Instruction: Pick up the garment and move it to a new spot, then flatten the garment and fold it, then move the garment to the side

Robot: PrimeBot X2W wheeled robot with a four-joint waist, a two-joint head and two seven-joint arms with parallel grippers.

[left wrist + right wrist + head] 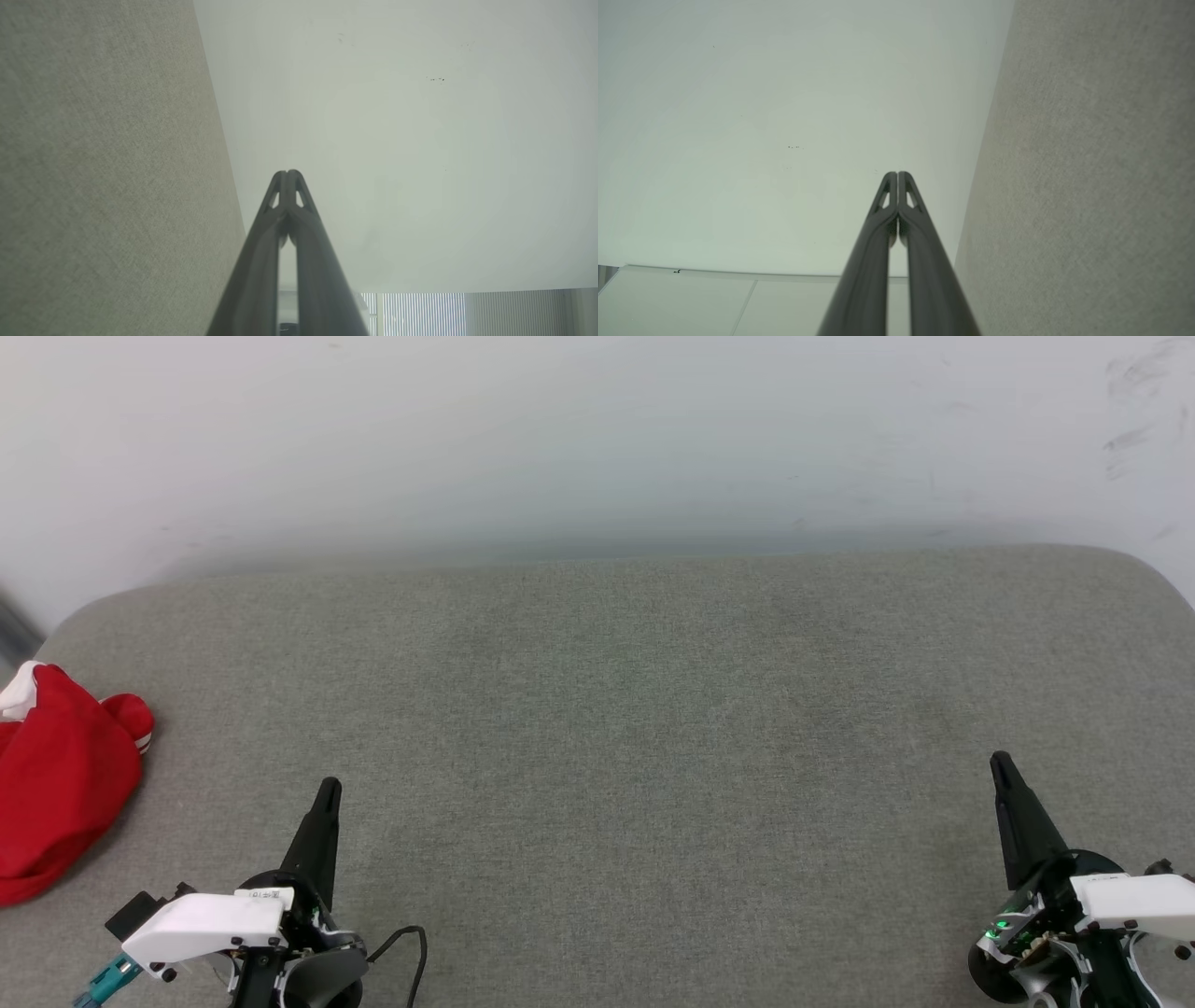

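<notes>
A wide grey fabric-covered table top with rounded far corners is stretching across the head view, and a smudged white wall (pixel 597 439) is rising just behind its far edge. The red jersey-style shirt (pixel 61 779) is lying crumpled in a loose heap on the table's left edge. A bit of white sleeve and striped trim is showing, and part of the heap is running out of the picture.

The left gripper (pixel 329 791), two long dark fingers on a white-shelled wrist, is sitting over the table's near left part. It is near the shirt but apart from it, and it is pointing toward the table's far edge. Its fingers are pressing together and gripping nothing; in the left wrist view the left gripper (pixel 288 175) is showing its tips meeting. A black cable (pixel 411 952) is looping over the table's near edge beside this wrist, and a teal connector (pixel 107 980) is sticking out toward the table's near left corner.

The right gripper (pixel 1001 765), of the same build, is sitting over the table's near right part, well apart from the shirt. Its fingers are also lying closed against each other, empty, as the right wrist view is showing (pixel 897 176). A green light (pixel 999 926) is glowing at its base.

Neither gripper is touching the table.
</notes>
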